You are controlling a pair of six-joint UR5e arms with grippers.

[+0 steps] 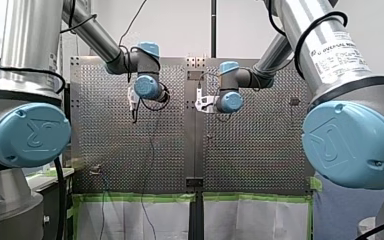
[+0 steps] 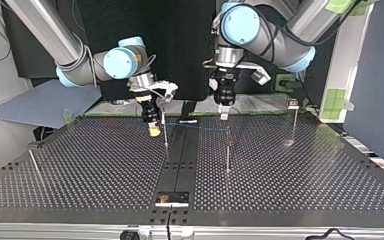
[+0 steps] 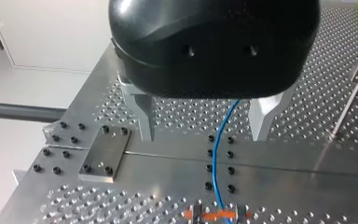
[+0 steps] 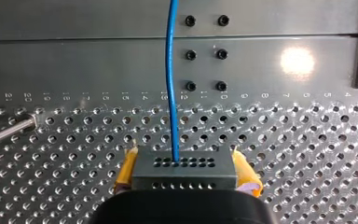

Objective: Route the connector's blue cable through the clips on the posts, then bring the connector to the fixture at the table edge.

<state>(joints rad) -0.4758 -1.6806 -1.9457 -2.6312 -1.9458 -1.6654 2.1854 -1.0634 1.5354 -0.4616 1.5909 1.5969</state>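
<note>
Connector [image 4: 184, 173] clamped between right tool's [image 4: 184, 157] pads [image 4: 245, 173]

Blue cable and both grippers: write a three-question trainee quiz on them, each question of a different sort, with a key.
1. True or false: my right gripper is shut on the connector.
2. In the left wrist view the blue cable runs: A) between the fingers of my left gripper, which stand apart; B) wound round a post; C) pinched in shut fingers.
3. Fill in: the pads of my right gripper are ____ in colour.
Key: 1 true; 2 A; 3 yellow.
</note>
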